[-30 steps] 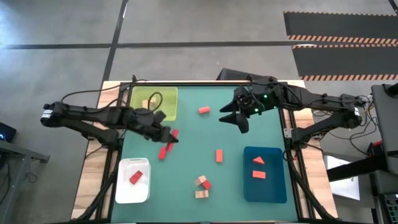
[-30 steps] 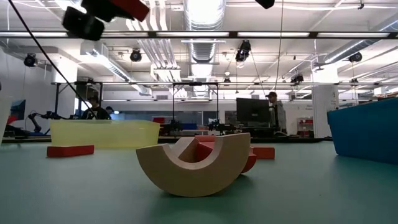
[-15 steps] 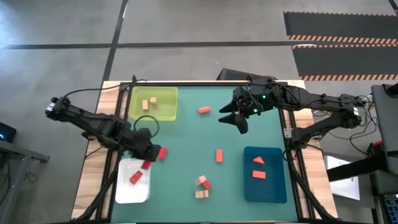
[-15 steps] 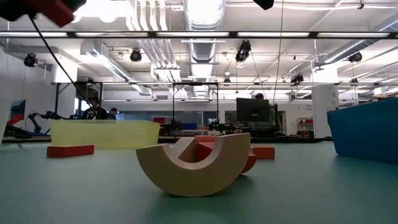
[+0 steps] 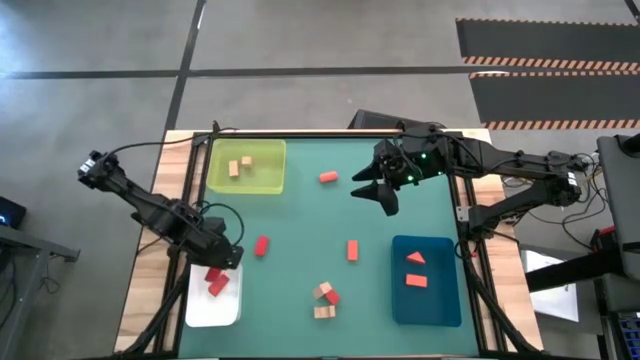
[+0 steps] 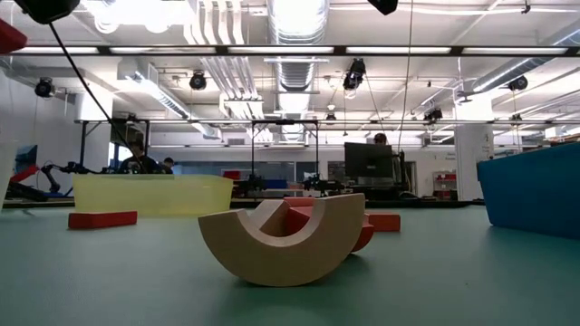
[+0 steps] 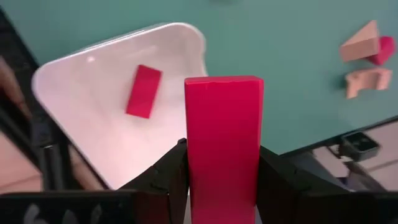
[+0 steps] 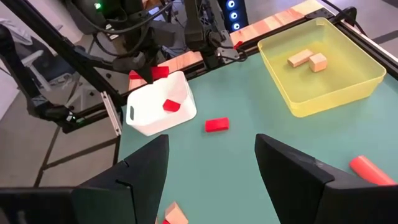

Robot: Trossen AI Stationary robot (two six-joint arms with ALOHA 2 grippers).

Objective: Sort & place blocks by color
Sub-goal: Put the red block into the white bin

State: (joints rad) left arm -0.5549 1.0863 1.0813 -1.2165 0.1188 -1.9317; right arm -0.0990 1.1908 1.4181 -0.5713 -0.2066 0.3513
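A red bar is pinched in the left gripper above the white tray, ready for release beside another red block, while the right gripper is held spread, waiting.

Red blocks: four
Orange blocks: four
Tan blocks: four, one of them arched
Trays: three (one yellow-green, one white, one blue)

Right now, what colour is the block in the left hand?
Deep red. The block, clamped in the left hand over the white tray, shows best in the left wrist view.
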